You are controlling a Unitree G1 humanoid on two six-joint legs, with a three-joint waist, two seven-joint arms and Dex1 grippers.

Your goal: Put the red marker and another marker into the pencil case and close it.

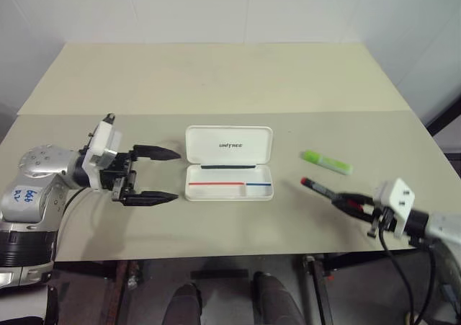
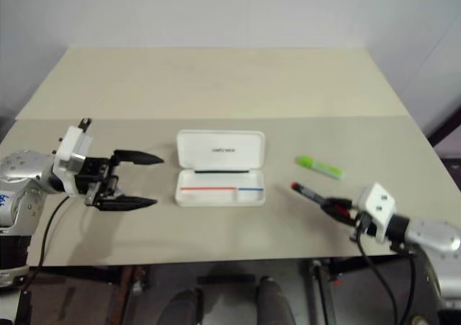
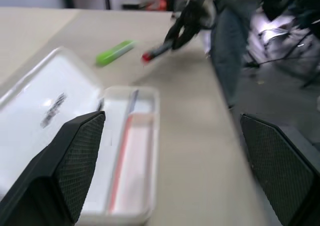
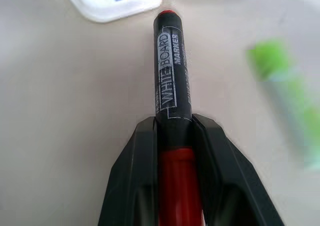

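Head views: white pencil case point(image 1: 229, 163) open at the middle of the beige table point(image 1: 216, 80), lid up toward the far side, red and blue lines inside the tray. Left of it, left gripper point(image 1: 167, 174) with fingers spread wide, empty, aimed at the case. Right of the case, green highlighter point(image 1: 326, 161) flat on the table. Nearer, right gripper point(image 1: 352, 203) clamped on the red marker point(image 1: 318, 189), small red tip toward the case.

Left wrist view: open case just beyond the spread fingers point(image 3: 75, 158); highlighter and gripped marker farther right.

Right wrist view: fingers point(image 4: 135, 176) tight on the marker at the red cap, case corner beyond the tip.
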